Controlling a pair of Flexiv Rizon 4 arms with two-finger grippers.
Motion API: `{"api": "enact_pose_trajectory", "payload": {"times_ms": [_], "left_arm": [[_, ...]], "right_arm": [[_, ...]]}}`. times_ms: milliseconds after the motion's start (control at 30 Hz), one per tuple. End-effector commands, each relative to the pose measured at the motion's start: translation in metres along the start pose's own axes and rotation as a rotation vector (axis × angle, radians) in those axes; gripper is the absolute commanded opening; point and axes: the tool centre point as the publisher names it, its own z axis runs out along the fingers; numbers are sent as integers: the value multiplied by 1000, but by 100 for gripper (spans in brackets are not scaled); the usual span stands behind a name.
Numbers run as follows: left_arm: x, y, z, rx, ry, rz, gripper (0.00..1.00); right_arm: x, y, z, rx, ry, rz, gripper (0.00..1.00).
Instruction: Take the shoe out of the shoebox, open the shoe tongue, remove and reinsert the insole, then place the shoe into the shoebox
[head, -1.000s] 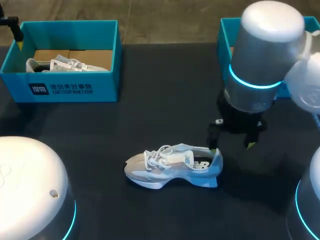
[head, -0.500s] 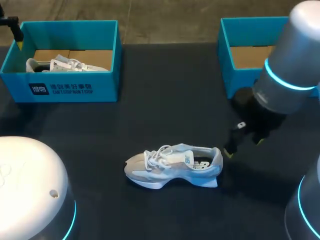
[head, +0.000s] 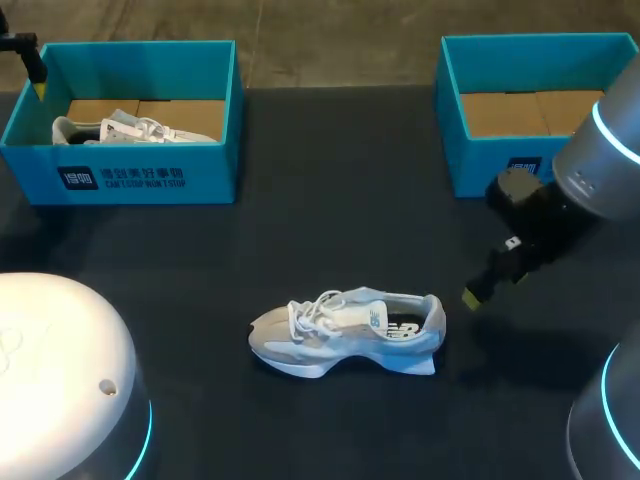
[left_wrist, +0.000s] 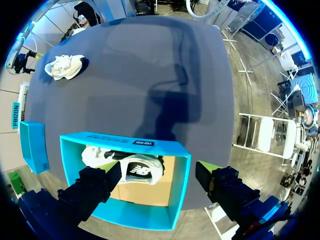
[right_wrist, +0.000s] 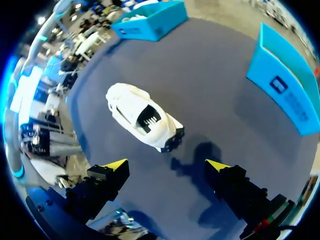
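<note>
Backing off toward 3 o'clock, the right gripper (right_wrist: 166, 166) now stands apart from the heel of the shoe (head: 345, 332), its fingers wide and holding nothing. The shoe lies on its sole in mid-table (head: 330, 230), toe to 9 o'clock, with bare surface all around; the left shoebox (head: 200, 175) at 10 o'clock and the right shoebox (head: 500, 170) at 1 o'clock are well apart from it. The left gripper (left_wrist: 156, 170), also wide and unloaded, hangs over the left shoebox, where a second shoe (left_wrist: 132, 167) lies.

A pale shoe (head: 345, 330) lies on the dark table (head: 330, 200), the right gripper (head: 485, 288) near its heel.
</note>
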Motion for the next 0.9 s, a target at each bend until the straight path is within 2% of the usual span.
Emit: {"api": "enact_pose_trajectory", "payload": {"times_ms": [33, 67, 100, 133, 600, 700, 900], "left_arm": [[0, -1, 0, -1, 2, 0, 100], [0, -1, 0, -1, 2, 0, 100], [0, -1, 0, -1, 2, 0, 100], [0, -1, 0, -1, 2, 0, 100], [0, -1, 0, -1, 2, 0, 100], [0, -1, 0, -1, 2, 0, 100], [0, -1, 0, -1, 2, 0, 100]], "right_arm": [[-12, -20, 5, -282, 105, -261, 100], [-15, -22, 6, -308, 74, -348, 100], [-15, -24, 11, -295, 69, -412, 100], [-20, -24, 18, -264, 104, -405, 100], [-20, -24, 18, -264, 104, -405, 100], [-31, -35, 24, -365, 128, -411, 100], [-41, -47, 32, -461, 134, -434, 100]]}}
